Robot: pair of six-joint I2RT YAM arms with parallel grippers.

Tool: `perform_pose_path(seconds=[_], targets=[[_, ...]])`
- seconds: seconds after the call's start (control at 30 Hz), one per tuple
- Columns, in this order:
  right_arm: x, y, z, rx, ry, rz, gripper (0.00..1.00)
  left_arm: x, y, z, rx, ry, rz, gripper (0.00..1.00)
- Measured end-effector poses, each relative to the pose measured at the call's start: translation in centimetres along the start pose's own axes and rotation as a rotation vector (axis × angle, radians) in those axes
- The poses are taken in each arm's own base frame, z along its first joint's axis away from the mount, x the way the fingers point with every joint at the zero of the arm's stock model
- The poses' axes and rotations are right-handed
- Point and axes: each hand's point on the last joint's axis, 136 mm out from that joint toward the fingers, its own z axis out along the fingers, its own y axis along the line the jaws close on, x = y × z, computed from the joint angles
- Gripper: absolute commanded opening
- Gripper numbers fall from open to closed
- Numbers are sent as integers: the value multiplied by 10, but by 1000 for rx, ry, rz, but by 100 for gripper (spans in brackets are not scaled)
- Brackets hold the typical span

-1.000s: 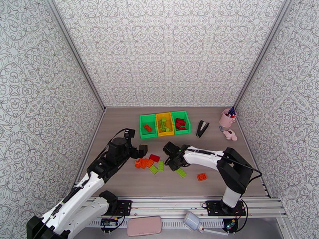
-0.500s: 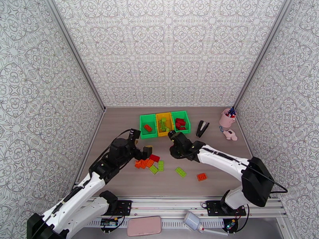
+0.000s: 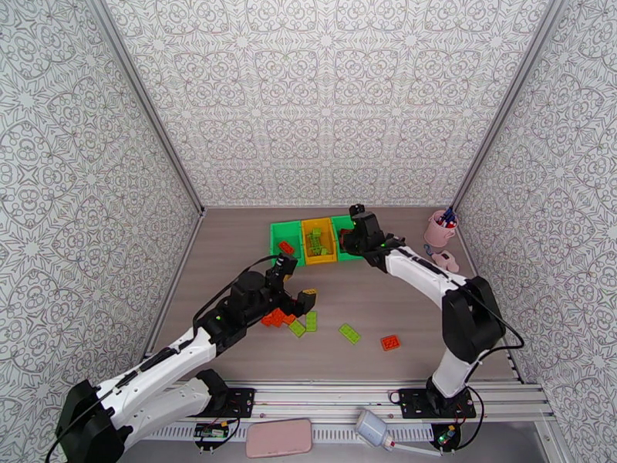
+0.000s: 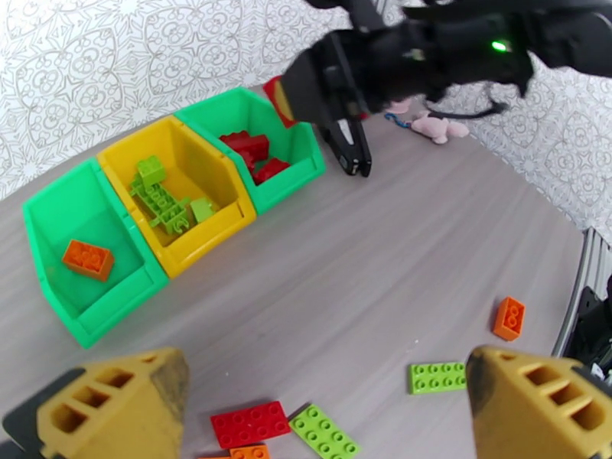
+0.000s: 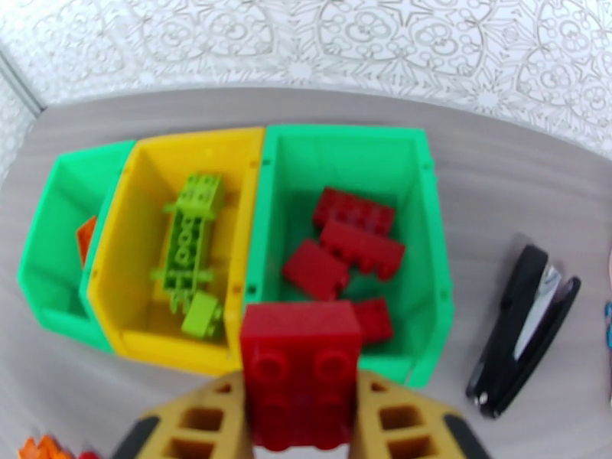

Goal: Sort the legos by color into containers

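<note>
One red lego (image 5: 300,369) sits pinched between the closed fingers of the right gripper (image 5: 300,403). It hangs at the near side of the right green bin (image 5: 344,135), where four or so red bricks (image 5: 356,223) already lie. A second ago that gripper was low over the table beside the loose pile. Since then the arm has swung across to the row of containers, so the carry looks nearly over and the step in hand is the drop.

From the wrist view the brick seems to hang over the bin's front wall rather than squarely over its floor, though the angle makes that hard to judge. A little more reach forward before letting go would likely be safer, since the yellow bin (image 5: 191,143), holding lime green pieces, touches it on the left. The left green bin (image 4: 57,223) holds a lone orange brick (image 4: 88,258).

The left gripper (image 4: 325,411), jaws spread wide and empty, has meanwhile moved in from the pile's left side to hover over the loose legos (image 3: 289,318), a cluster of red, orange and lime green. Its next pick probably comes from there. Further right, a lime green plate (image 3: 350,333) and a stray orange brick (image 3: 390,343) lie apart on the table, so a good part of the sorting is left.
</note>
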Motion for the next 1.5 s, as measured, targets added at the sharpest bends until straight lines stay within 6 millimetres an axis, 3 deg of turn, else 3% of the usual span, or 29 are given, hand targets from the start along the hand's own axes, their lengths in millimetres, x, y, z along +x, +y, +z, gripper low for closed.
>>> perform_pose_path(seconds=[0.27, 0.37, 0.57, 0.67, 0.93, 1.07, 1.37, 1.5], targets=[[-5, -26, 60, 43, 32, 38, 30, 1, 2, -1, -13, -3, 9, 100], [-3, -31, 69, 53, 43, 43, 44, 1, 3, -1, -22, -5, 9, 100], [-3, -29, 66, 40, 51, 32, 70, 8, 17, -3, -104, 19, -22, 100], [-2, -27, 51, 16, 46, 20, 78, 17, 29, -7, -179, 58, -62, 100], [-20, -9, -32, -145, -93, -63, 92, 36, 58, -27, -384, 178, -191, 100], [-15, 5, -63, -243, -143, -139, 96, 52, 67, -37, -454, 248, -253, 100], [54, 64, -113, -494, -112, -347, 100, 97, 78, -53, -580, 455, -376, 99], [69, 79, -129, -562, -102, -394, 100, 113, 87, -58, -628, 514, -443, 93]])
